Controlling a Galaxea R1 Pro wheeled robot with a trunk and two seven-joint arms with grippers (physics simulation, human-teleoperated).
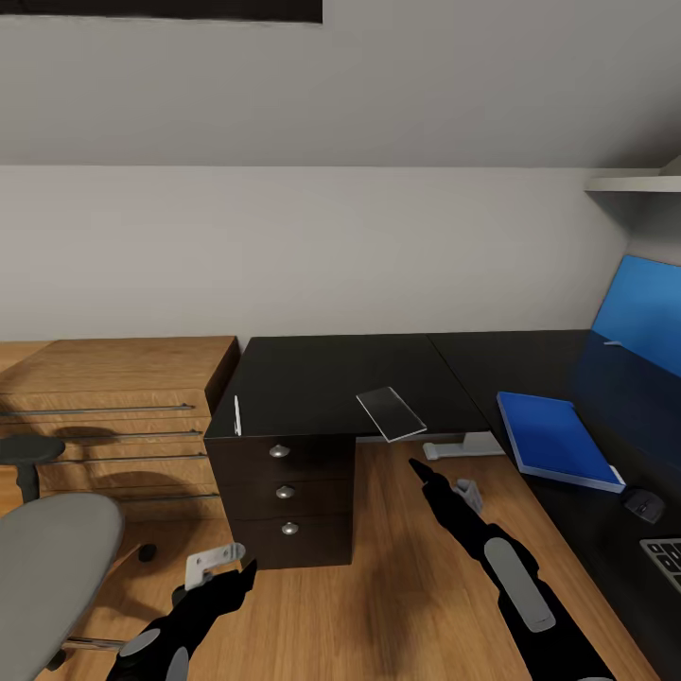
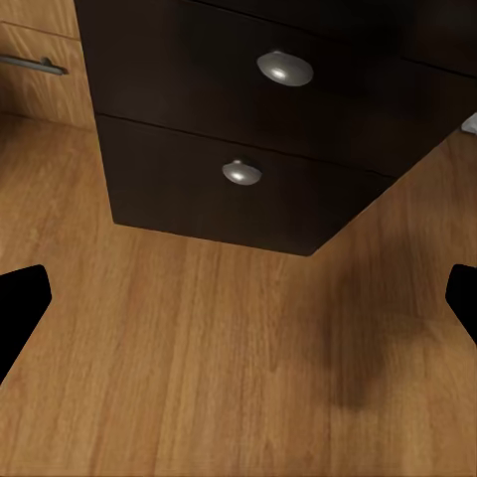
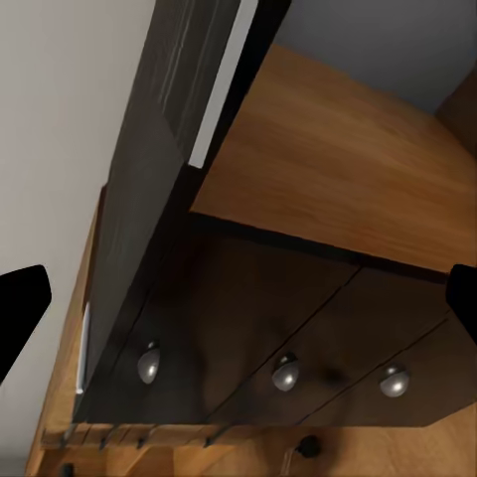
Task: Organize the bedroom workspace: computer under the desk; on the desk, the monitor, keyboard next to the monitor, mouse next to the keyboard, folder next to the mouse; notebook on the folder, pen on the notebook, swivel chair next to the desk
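I face the L-shaped black tabletop (image 1: 340,374), and I place everything else from it. The blue folder (image 1: 558,439) already lies flat on its right wing, with the mouse (image 1: 644,504) just beyond the folder's near corner and a corner of the keyboard (image 1: 665,558) nearer me still. A blue-lit screen, probably the monitor (image 1: 643,317), stands at the back of that wing. The thin white pen (image 1: 236,414) lies at the tabletop's front left corner, above the drawer unit (image 1: 284,492), its long axis running front to back along the side edge. A dark flat rectangle, which may be the notebook (image 1: 390,413), overhangs the front edge right of the drawers. The swivel chair (image 1: 52,567) stands on the floor well to the left of the tabletop, in front of a light-wood cabinet (image 1: 113,407).

My left tool (image 1: 219,567) hangs low before the drawer unit, fingers spread and holding nothing. My right tool (image 1: 426,473) points toward the front edge just below the dark rectangle; its wrist view shows both fingers wide apart, also holding nothing.

By my judgement the right tool is nearer the rectangle, which lies up and slightly left of it; the left tool sits more nearly under the pen.
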